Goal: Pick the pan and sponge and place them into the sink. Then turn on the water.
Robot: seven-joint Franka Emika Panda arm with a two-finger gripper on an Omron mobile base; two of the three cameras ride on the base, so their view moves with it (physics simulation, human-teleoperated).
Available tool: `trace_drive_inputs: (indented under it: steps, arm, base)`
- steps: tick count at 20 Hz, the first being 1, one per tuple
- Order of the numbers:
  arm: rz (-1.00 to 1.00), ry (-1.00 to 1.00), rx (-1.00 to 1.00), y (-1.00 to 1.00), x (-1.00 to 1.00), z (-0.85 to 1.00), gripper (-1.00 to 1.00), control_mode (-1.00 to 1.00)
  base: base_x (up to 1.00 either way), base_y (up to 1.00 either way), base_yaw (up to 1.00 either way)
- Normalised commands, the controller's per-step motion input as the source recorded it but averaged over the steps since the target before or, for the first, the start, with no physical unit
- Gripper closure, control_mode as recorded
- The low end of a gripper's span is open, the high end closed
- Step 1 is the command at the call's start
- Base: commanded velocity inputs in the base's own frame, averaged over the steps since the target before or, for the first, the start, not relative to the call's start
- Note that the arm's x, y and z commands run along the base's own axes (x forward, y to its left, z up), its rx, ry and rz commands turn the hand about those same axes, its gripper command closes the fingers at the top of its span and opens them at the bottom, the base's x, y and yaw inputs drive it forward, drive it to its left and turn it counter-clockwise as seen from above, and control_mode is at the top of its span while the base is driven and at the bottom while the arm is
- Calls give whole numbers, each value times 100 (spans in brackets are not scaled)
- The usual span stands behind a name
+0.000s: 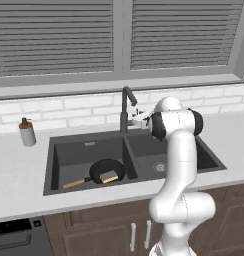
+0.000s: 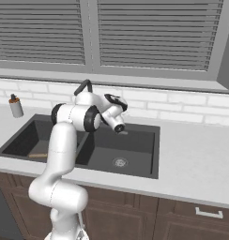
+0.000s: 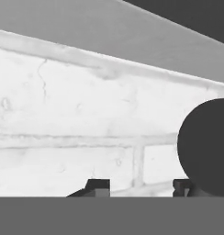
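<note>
Hand view: the gripper [image 3: 140, 186], part-spread and apparently holding nothing, has the black faucet [image 3: 206, 146] just right of its fingertips.

base views: flank arm, share sink [image 1: 84, 150] | hand: close on wall [image 3: 63, 119]

A wide window [image 1: 119, 35] with grey horizontal blinds lowered over both panes fills the upper wall, split by a grey vertical mullion and framed in the same grey, with a deep grey sill [image 1: 119, 82] beneath it. Below the sill runs a band of white brick tiles [image 1: 59, 107] with pale grout lines. A light grey tabletop [image 2: 196, 154] stretches across the room in front of the tiles. Under it stand dark brown wooden cabinets [image 2: 182, 213] with slim silver handles. At the lower left of the left base view sits a dark appliance front [image 1: 16, 240]. The light is even and soft.
</note>
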Motion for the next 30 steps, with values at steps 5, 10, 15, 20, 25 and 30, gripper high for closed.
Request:
trace_drive_inputs:
  steps: [5, 10, 15, 20, 25, 30]
  arm:
    - [-10, -1, 14, -78, 21, -23, 100, -100]
    - [-11, 0, 13, -87, 24, -34, 100, -100]
    - [-13, 0, 10, -97, 25, -50, 100, -100]
    - [-15, 0, 4, -100, 24, -67, 100, -100]
    - [-14, 0, 2, -99, 23, -69, 100, -100]
    - [-5, 1, 21, -100, 0, -24, 100, -100]
  base:
    - [0, 0, 0]
    - [0, 0, 0]
    - [0, 0, 0]
    - [0, 0, 0]
    - [0, 0, 0]
    - [0, 0, 0]
